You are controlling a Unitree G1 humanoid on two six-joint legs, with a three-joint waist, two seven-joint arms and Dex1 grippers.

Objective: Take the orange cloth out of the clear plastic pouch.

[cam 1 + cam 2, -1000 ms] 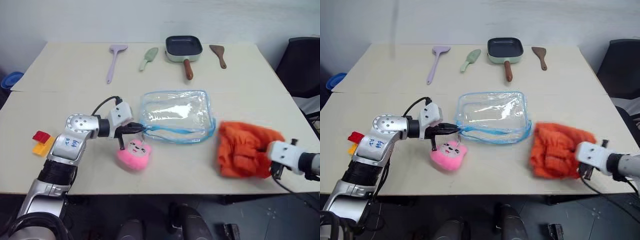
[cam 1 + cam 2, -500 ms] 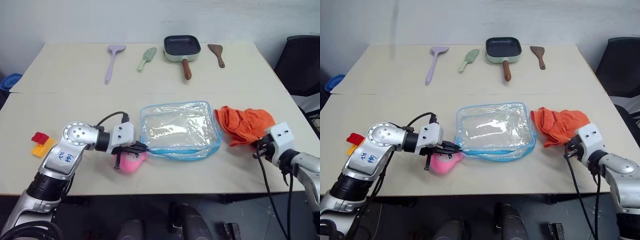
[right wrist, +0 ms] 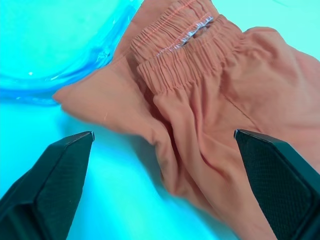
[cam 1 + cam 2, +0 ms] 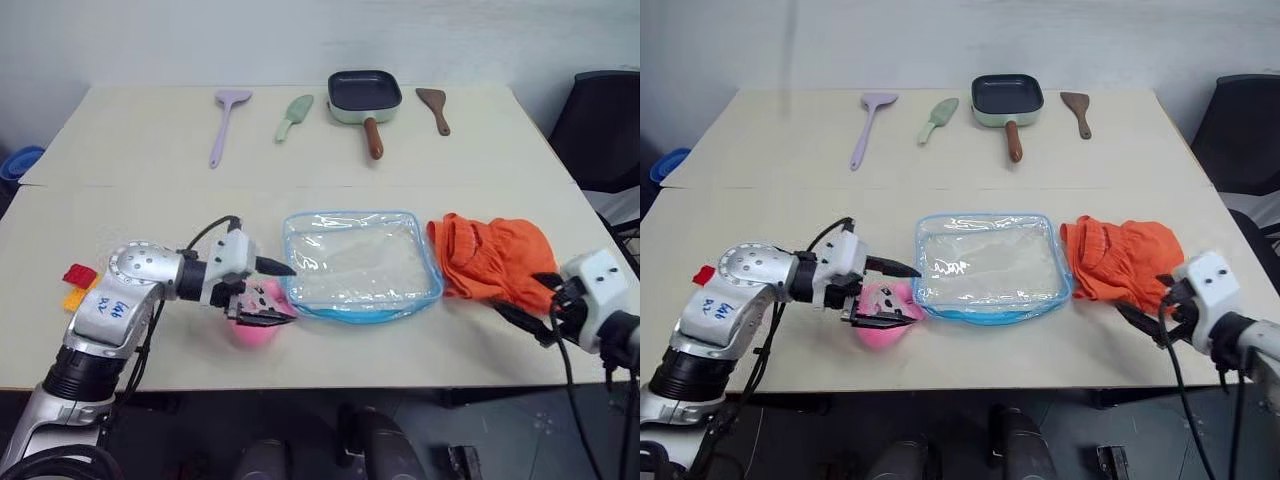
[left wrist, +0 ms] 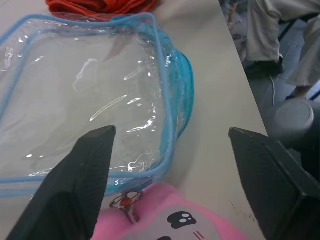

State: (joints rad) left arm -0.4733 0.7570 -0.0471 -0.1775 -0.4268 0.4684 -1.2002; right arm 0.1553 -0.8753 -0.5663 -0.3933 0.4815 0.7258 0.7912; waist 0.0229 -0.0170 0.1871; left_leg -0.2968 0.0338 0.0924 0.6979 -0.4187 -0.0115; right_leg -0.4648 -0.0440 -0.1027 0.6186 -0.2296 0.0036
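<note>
Orange cloth lay on table, just right of clear plastic pouch, fully out; pouch looked empty. Left gripper spread, by pink plush charm. Right gripper spread, holding nothing. Task judged complete.

table | on it: clear pouch, orange cloth, pan

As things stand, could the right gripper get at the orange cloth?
Probably yes: the open right gripper sits just beside the orange cloth, which lies free on the table, outside the clear plastic pouch.
</note>
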